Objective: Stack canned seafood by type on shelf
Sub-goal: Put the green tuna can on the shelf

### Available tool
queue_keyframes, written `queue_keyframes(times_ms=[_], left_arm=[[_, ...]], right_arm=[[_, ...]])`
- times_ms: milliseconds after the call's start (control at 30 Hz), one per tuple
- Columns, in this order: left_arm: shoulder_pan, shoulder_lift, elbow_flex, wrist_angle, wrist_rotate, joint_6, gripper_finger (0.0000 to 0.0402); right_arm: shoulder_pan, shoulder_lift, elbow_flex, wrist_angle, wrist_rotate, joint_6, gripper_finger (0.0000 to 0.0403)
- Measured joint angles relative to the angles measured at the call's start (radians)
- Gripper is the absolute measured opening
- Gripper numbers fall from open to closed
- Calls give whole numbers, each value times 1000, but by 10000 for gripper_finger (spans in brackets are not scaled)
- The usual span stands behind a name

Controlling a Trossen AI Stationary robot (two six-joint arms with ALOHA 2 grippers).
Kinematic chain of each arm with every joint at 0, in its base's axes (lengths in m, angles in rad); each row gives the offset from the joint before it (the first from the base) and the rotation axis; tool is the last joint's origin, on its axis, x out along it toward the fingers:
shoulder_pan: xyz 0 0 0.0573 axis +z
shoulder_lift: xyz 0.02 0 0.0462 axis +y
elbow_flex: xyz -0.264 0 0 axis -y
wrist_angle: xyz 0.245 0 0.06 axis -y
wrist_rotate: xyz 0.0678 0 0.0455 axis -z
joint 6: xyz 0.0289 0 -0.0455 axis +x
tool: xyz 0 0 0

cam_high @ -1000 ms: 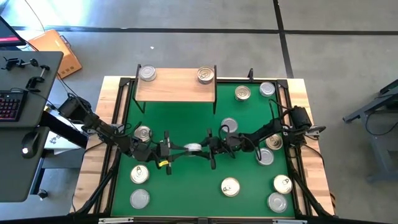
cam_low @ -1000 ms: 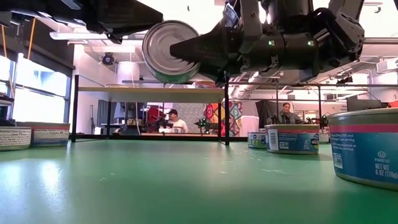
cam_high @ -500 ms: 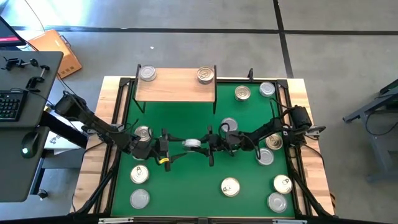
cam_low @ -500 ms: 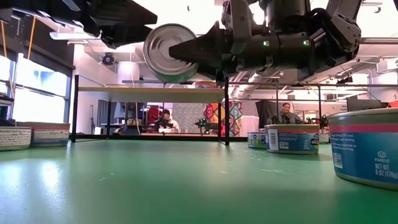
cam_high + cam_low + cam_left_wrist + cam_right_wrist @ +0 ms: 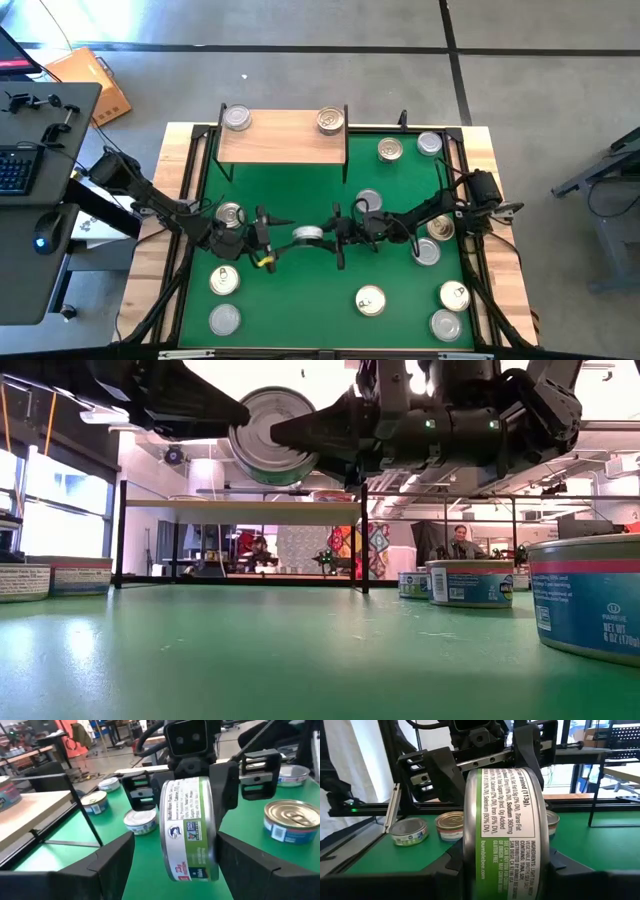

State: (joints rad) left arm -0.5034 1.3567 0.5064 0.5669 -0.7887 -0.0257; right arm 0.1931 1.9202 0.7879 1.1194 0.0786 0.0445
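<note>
A green-labelled tuna can was pinched on edge by the right tool above the green surface, the left tool spread beside it; a drop could be caused by that narrow grip.

fourteen cans are showing in the high view: two are sitting on the one shelf, eleven are resting on the green mat, and one is hanging in the air. two arms are reaching in.

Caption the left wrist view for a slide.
Handover in mid-air: right gripper holds a green-labelled can on edge between the open left gripper fingers.
</note>
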Motion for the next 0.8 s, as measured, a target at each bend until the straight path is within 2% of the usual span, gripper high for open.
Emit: queue_keyframes(times_ms=[100, 233, 367, 467, 633, 733, 800], left_arm=[[7, 0, 0, 7, 6, -8, 262], [55, 15, 0, 30, 139, -20, 259], [97, 56, 0, 93, 247, -24, 239], [113, 78, 0, 122, 288, -24, 206], [107, 80, 0, 126, 309, -30, 121], [86, 70, 17, 60, 301, 12, 120], [61, 50, 58, -67, 252, 31, 120]], right_arm=[[0, 0, -1, 5, 1, -1, 117], [1, 0, -2, 6, -4, -7, 117], [1, 0, -2, 9, -17, -11, 117], [1, 1, -2, 9, -16, -10, 117], [0, 2, -3, -6, -9, -19, 120], [-3, 2, -2, -49, -11, 7, 172], [-8, -14, -4, -133, -6, 36, 213]])
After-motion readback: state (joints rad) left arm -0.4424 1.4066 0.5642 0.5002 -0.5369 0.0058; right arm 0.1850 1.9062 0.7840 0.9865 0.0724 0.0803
